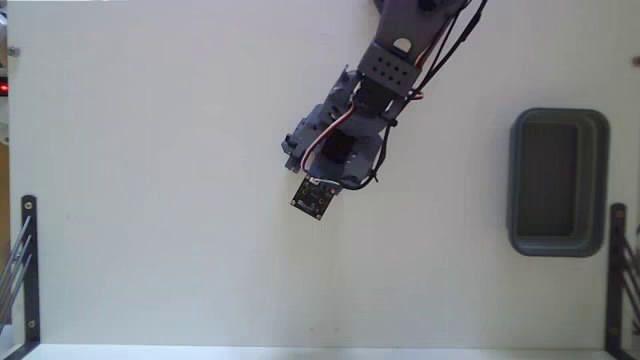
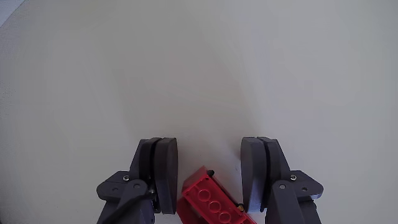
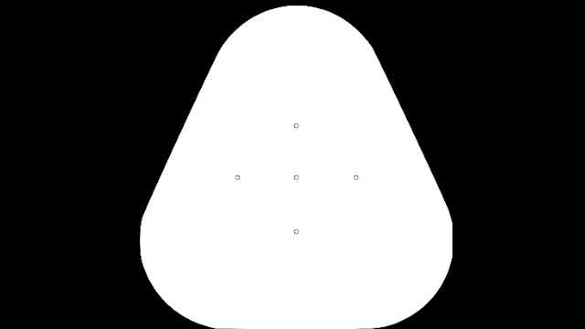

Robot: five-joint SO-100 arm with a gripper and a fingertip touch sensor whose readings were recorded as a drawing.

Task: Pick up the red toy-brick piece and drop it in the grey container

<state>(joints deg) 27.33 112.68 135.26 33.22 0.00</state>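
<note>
Red brick [image 2: 208,200] low between my spread fingers [image 2: 166,174], not yet pinched.

Grey pads stand apart with the brick reaching across the gap between them in the wrist view. Its long axis runs slantwise across that gap, so I judge a small wrist turn would help before closing. Out on the counter [image 1: 150,200], the tray [image 1: 558,240] lies well off to the right in the fixed view.

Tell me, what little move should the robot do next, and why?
Probably close the jaws. In the wrist view the gripper is open with the red brick lying between the jaws, seemingly on the table, not yet squeezed. The grey tray sits off to the right in the fixed view.
</note>
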